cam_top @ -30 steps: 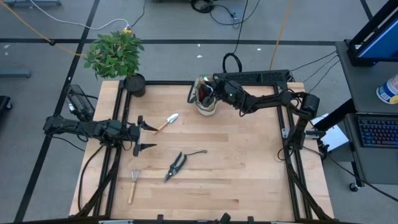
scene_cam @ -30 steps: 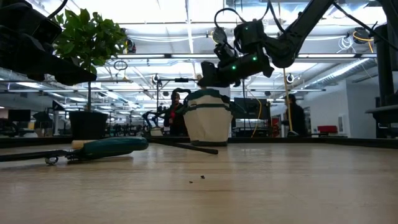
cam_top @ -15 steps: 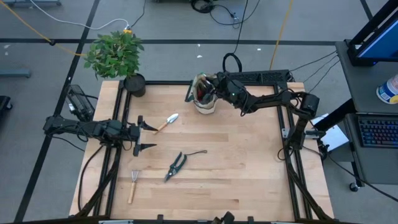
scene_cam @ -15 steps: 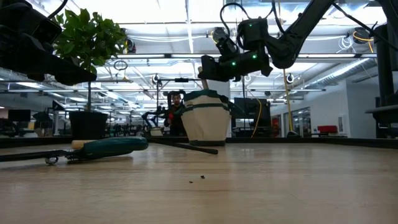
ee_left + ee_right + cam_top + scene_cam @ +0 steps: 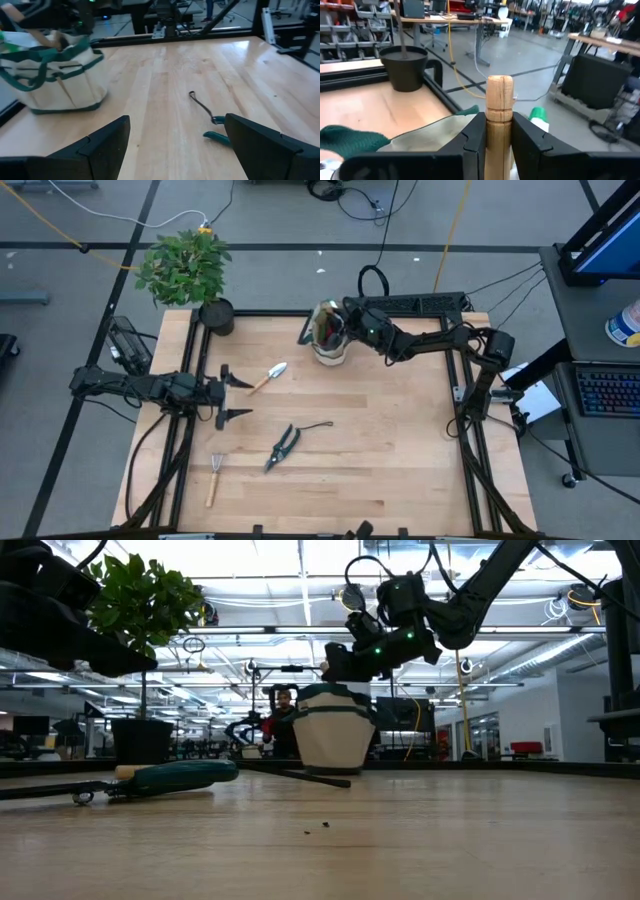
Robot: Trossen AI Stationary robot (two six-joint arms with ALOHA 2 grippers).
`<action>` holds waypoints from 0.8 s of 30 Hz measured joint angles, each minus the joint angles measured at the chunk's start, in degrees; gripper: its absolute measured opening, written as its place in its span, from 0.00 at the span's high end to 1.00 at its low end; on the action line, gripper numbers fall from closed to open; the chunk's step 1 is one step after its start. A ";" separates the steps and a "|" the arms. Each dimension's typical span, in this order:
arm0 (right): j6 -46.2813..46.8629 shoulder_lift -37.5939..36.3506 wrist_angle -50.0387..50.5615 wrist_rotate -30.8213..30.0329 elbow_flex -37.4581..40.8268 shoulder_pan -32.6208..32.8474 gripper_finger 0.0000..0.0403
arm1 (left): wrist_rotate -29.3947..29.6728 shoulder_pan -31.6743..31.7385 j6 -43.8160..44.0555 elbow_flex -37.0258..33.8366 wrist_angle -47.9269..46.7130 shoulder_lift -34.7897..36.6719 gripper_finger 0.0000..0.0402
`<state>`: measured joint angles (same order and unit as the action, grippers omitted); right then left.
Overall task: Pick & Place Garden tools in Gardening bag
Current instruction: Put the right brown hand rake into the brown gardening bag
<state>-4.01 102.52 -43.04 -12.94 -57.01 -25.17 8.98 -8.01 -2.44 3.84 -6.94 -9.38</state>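
Observation:
The beige gardening bag (image 5: 330, 343) with green pockets stands at the table's far middle. My right gripper (image 5: 338, 323) hovers over its mouth, shut on a wooden tool handle (image 5: 499, 107). A green glove-like thing (image 5: 347, 140) and a green-and-white item (image 5: 538, 118) show in the bag. Flat on the table lie a wood-handled trowel (image 5: 268, 374), dark pruning shears (image 5: 284, 444) and a little rake (image 5: 214, 477). My left gripper (image 5: 231, 395) waits open at the table's left edge. My right gripper pinches the wooden handle just below its free end (image 5: 499, 100) between its two fingers (image 5: 474, 137). The fingers reach in level from the table's right side and lie across the handle. The handle leans at a slant above the bag's mouth; its lower part is hidden.
A leafy potted plant (image 5: 186, 265) in a black pot (image 5: 215, 316) stands at the far left corner. The bag's green loop handle (image 5: 306, 332) sticks out to the left. Bare wood spans the table's right and near parts (image 5: 400, 460).

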 joint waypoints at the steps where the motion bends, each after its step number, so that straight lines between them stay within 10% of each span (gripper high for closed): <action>1: 0.44 0.08 0.00 0.84 0.00 0.00 0.86 | 0.49 0.00 -0.17 0.00 0.01 -0.01 0.17; 24: 7.88 1.63 -3.47 1.20 2.64 -2.23 0.79 | 1.72 0.00 -0.65 -0.02 0.24 0.02 0.17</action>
<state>3.87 104.15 -46.51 -11.73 -54.37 -27.40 10.70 -8.01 -3.09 3.81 -6.70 -9.37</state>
